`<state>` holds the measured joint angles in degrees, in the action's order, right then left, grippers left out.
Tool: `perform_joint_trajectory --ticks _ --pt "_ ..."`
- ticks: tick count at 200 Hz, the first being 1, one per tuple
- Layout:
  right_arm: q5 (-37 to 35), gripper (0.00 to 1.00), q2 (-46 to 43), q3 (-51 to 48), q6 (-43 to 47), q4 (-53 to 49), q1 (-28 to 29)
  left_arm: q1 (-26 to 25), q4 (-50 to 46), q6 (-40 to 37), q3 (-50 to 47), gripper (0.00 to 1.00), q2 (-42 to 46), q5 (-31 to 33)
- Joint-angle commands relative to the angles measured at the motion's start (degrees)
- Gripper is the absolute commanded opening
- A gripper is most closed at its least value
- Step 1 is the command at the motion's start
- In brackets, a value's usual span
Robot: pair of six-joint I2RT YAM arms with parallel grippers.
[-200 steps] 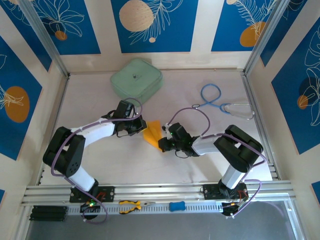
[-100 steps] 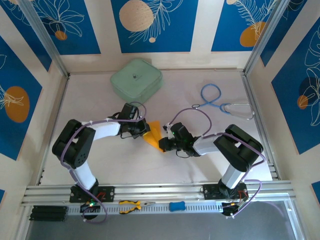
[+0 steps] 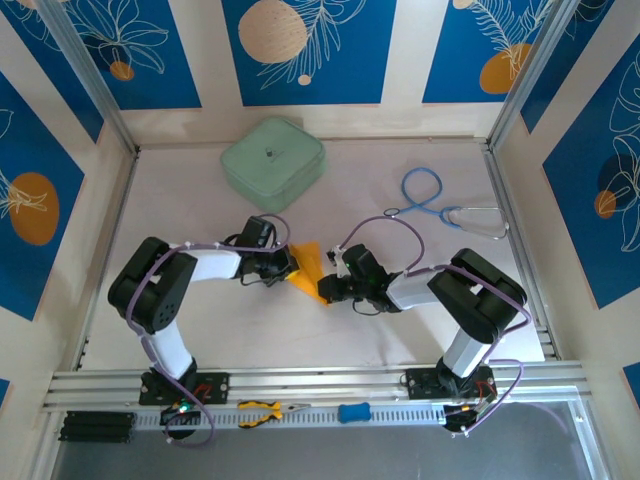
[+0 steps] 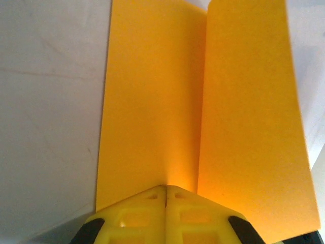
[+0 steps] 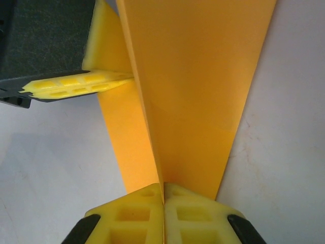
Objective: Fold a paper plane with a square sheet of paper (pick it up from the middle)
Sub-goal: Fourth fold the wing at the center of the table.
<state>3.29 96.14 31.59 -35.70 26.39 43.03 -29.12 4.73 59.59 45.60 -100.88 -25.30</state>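
From above, the folded orange paper (image 3: 306, 268) stands up off the table (image 3: 420, 320) at its middle, between the two arms that reach in from either side; the left gripper presses on top of its left layer and the right gripper has it by its near, lower end. A mint-green case (image 3: 273, 157) lies well apart at the back, and yellow-handled pliers (image 3: 262, 410) rest on the front rail. Through the left wrist camera, the left gripper (image 4: 166, 191) is shut and rests on top of the paper (image 4: 152, 101), its yellow fingers pressed flat together right at the foot of a lengthwise crease, with one flap lying to the left and the other rising to the right over the pale table. Through the right wrist camera, the right gripper (image 5: 163, 190) is clenched on the paper (image 5: 203, 81), gripping the narrow end of a tapering fold that widens away from it, while the left gripper's fingers (image 5: 76, 84) lie across the sheet's lower layer at upper left
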Motion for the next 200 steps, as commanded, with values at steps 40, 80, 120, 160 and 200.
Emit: perform_joint_trajectory --ticks 40,80,120,160,200 --pt "3.4 0.09 -0.1 -0.4 -1.5 -6.5 0.2 -0.9 -3.6 2.2 -2.9 0.00 1.5 4.3" --pt "3.3 0.09 -1.0 -0.3 -2.1 -7.2 0.2 -1.1 -4.4 2.4 -3.1 0.00 2.0 5.3" --pt "4.5 0.09 -0.2 0.1 -2.8 -7.5 0.2 -1.1 -4.0 2.6 -3.6 0.00 2.7 6.0" --pt "3.5 0.09 0.1 -0.7 -4.3 -7.1 -0.2 -1.1 -4.1 2.6 -3.6 0.00 2.9 6.2" --pt "5.1 0.09 0.5 -0.7 -4.9 -6.8 -0.3 -1.1 -4.6 2.7 -3.5 0.00 2.9 6.5"
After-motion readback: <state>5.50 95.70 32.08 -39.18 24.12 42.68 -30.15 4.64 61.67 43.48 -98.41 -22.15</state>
